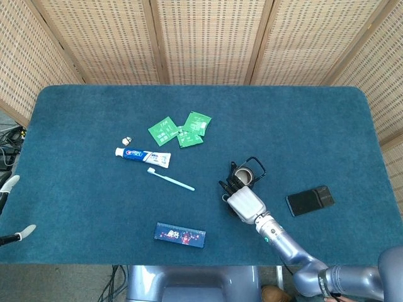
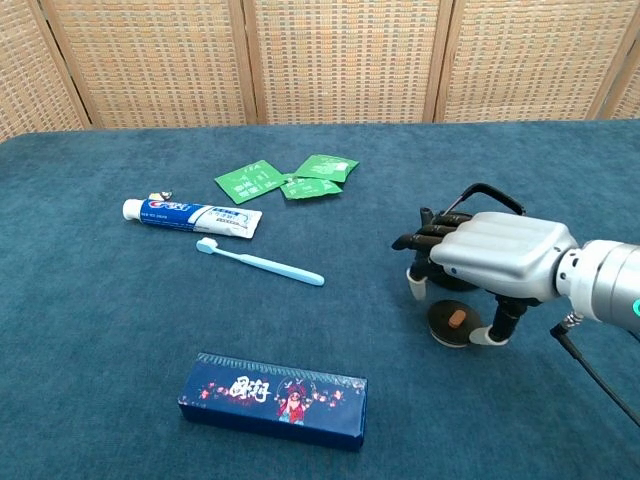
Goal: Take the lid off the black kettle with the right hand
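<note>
The black kettle (image 1: 244, 177) stands right of the table's middle, its mouth uncovered and its wire handle (image 2: 497, 192) upright. In the chest view my right hand (image 2: 497, 256) hides most of its body. The round black lid (image 2: 455, 322) with a brown knob lies flat on the cloth just in front of the kettle. My right hand (image 1: 242, 202) hovers over the lid with fingers apart; the knob is free between them. The head view hides the lid under that hand. My left hand (image 1: 11, 184) shows only as spread fingertips at the far left edge, holding nothing.
A toothpaste tube (image 1: 143, 155), a light blue toothbrush (image 1: 170, 178) and green sachets (image 1: 182, 130) lie left of the kettle. A dark blue box (image 1: 180, 235) sits near the front edge. A black phone (image 1: 308, 200) lies to the right of the hand.
</note>
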Motion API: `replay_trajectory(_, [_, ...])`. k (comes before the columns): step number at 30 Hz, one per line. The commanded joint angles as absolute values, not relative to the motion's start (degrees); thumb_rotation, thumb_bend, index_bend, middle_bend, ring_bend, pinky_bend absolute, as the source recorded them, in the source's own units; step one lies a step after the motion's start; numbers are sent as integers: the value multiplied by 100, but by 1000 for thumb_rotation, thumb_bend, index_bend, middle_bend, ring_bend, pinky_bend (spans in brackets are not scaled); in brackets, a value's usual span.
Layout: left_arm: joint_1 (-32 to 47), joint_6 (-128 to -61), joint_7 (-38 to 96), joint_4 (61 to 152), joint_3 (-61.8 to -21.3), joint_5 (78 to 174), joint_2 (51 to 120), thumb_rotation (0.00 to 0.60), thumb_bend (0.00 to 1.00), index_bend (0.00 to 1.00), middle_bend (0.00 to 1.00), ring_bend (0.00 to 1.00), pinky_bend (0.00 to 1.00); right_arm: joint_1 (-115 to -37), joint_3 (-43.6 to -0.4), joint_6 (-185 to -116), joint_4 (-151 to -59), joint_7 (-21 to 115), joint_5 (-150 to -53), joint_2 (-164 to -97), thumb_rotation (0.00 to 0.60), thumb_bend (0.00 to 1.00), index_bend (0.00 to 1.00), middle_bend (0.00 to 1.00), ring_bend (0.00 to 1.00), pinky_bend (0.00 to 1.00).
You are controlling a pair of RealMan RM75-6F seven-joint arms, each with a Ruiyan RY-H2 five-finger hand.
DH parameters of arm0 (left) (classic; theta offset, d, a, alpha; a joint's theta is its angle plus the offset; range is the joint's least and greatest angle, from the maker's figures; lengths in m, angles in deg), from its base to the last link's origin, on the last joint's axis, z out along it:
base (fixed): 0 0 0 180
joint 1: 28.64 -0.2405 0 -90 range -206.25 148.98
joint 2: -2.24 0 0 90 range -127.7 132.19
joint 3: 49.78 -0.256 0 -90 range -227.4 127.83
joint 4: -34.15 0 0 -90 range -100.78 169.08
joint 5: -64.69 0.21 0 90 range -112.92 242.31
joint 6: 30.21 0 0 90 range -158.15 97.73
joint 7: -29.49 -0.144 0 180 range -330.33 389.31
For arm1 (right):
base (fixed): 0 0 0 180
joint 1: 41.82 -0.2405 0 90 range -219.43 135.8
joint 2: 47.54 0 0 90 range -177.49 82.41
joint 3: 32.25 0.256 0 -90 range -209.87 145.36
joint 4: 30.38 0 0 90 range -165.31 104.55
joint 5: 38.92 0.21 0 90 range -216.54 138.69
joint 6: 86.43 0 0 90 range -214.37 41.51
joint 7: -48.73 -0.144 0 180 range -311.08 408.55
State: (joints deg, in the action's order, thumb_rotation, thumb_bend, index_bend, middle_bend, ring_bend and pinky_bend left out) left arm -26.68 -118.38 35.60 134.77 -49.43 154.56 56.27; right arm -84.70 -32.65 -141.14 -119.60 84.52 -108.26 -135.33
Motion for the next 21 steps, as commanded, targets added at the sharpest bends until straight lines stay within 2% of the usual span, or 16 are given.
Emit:
replay_trajectory(1, [-2665, -11830, 3542, 13488, -4949, 15461, 5630, 600, 0, 0, 0, 0, 0, -8443, -3193, -14235, -12152, 8390, -10926, -13388, 600, 368, 309, 40, 0, 0])
replay_trajectory(10, [-2710, -11927, 3582, 13486, -4972, 15539, 5613, 600, 0, 0, 0, 0, 0, -8192, -3071, -14918, -13228, 8115, -11512, -12372, 600, 357, 298, 46, 0, 0])
replay_trajectory(12, [-2732, -11974, 3590, 13493, -4986, 15582, 5608, 600, 0, 0, 0, 0, 0, -8050, -3049, -15162, -13415, 7907, -11663, -12005, 600, 311, 261, 36, 0, 0])
replay_trajectory(17, [-2785, -12080, 3566, 13510, -5032, 15710, 5609, 600, 0, 0, 0, 0, 0, -7585, -3065, -15723, -13395, 7174, -11824, -11240, 600, 16, 100, 0, 0, 0])
replay_trajectory(21, [-2810, -12103, 3507, 13519, -5074, 15780, 5615, 600, 0, 0, 0, 0, 0, -7057, -3056, -16231, -13145, 6374, -11596, -10986, 600, 0, 36, 0, 0, 0])
